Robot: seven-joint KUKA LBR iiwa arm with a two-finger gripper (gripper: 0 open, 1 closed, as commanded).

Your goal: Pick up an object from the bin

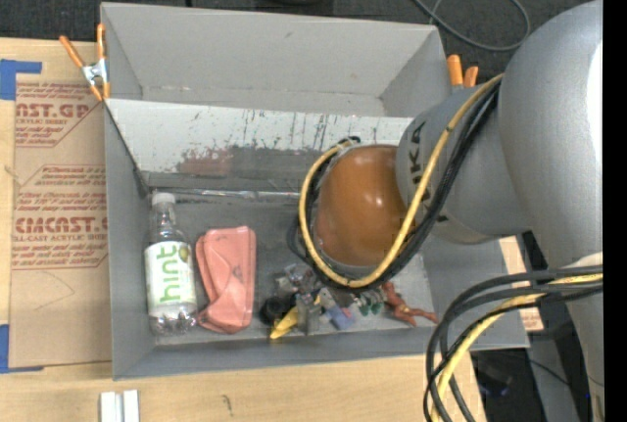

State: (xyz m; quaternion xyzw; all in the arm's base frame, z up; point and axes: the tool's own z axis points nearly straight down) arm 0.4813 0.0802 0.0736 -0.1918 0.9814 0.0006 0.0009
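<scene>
At the front wall of the bin (265, 77), the hand (308, 289) hung over a heap (328, 310) of small things, right of a pink pouch (227, 278). Whether it was spread or pressed together, I could not tell. In such clutter it might catch two pieces, or none.

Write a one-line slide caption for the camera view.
Gripper low over a heap of small things at the bin's near wall, beside a pink pouch and a water bottle.
</scene>
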